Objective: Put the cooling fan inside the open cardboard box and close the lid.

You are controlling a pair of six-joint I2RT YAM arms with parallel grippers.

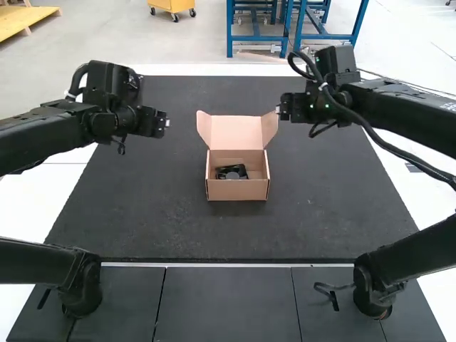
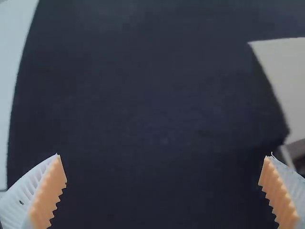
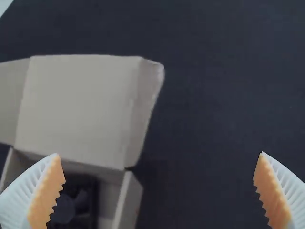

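Black mat mid-counter, cardboard box with cooling fan inside, lid upright along its far edge; right hand, spread wide, just beside the lid's right flap, left hand, equally wide, farther off left.

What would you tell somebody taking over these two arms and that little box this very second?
The left fingers are open and empty, above the black mat, left of the box.
The right fingers are open and empty, by the lid's right flap.
The cooling fan lies inside the cardboard box mid-mat. The lid stands open at the far side.
Done: fan in box.
Left: close the lid.
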